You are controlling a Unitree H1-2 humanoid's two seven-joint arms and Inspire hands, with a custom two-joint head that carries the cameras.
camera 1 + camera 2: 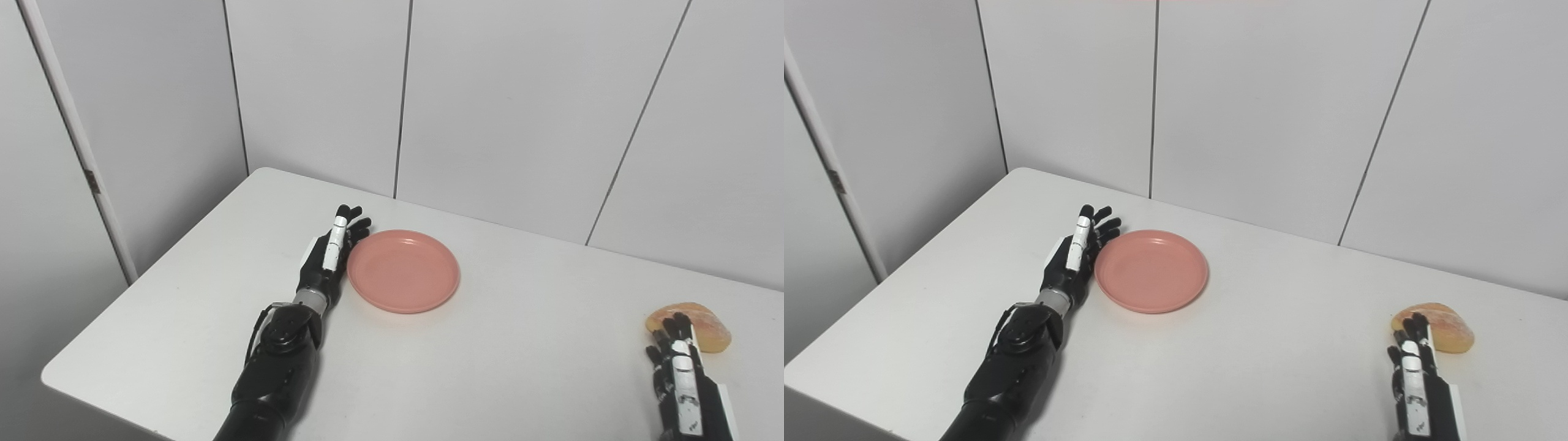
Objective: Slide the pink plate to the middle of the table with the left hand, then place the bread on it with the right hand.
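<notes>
At the far left a white door panel (67, 153) with a small hinge stands against the pale panelled wall (502, 104) that runs behind the whole scene. In front of it lies the white desk (508, 361), its rounded corner pointing toward the wall. The left arm (275, 361), black and jointed, comes up from the bottom edge and reaches across the left part of the desk. Its left hand (329, 254) stands on edge with the fingers (355, 223) stretched out straight and held loosely apart, holding nothing; the palm side faces the pink plate (404, 271) and rests just beside the plate's left rim, seemingly touching it, though actual contact cannot be made out for certain. The pink plate is round and shallow, sits flat on the desk a little left of the middle, and has nothing on it. Well apart from it, toward the right edge of the desk, lies the bread (704, 324), a golden rounded bun. The right hand (1415, 373) rises from the bottom right corner with its dark fingers extended and slightly spread, gripping nothing; the fingertips (1415, 324) overlap the near left edge of the bread in both views, so whether they touch it or hover above it cannot be told.
</notes>
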